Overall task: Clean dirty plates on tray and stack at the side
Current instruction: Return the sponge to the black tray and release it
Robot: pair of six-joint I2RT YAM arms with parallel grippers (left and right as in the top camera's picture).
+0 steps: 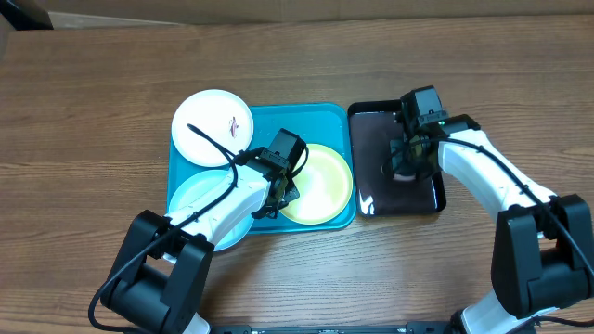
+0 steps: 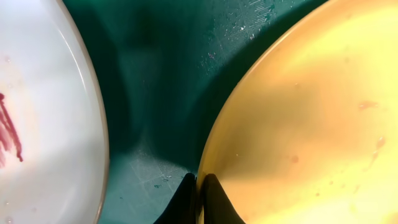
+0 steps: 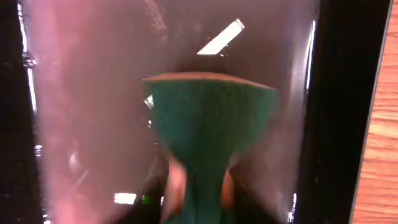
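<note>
**Left gripper** (image 2: 199, 198). The two dark fingertips (image 2: 184, 204) are pinched together on the rim of the yellow-green plate (image 2: 298, 118), one tip on each side of the rim edge. The plate's surface carries faint reddish specks. Across a strip of bare turquoise tray (image 2: 161, 68) lies the white plate (image 2: 43, 124), marked by a reddish-brown smear. The two plates lie apart in the wrist view.

Seen from overhead, the left gripper (image 1: 278, 176) sits at the left edge of the yellow-green plate (image 1: 320, 184), which lies in the right half of the turquoise tray (image 1: 297, 116). The white plate (image 1: 213, 128) occupies the far left corner of the tray and overhangs its rim. The light blue plate (image 1: 190, 192) occupies the near left corner, also overhanging the rim, and is partly covered by the left arm. All three plates lie singly, none on another.

**Right gripper** (image 3: 202, 186). The fingers (image 3: 176, 180), blurred in the wrist view, are clamped on a green sponge (image 3: 211, 118), which is squeezed narrow at the grip and shows an orange-tan layer along its far edge. The sponge hangs over the glossy black tray (image 3: 81, 93); whether it touches the tray cannot be told. Overhead, the right gripper (image 1: 408, 153) is above the black tray (image 1: 371, 199), which stands just beside the right edge of the turquoise tray on the wooden table (image 1: 93, 74).
</note>
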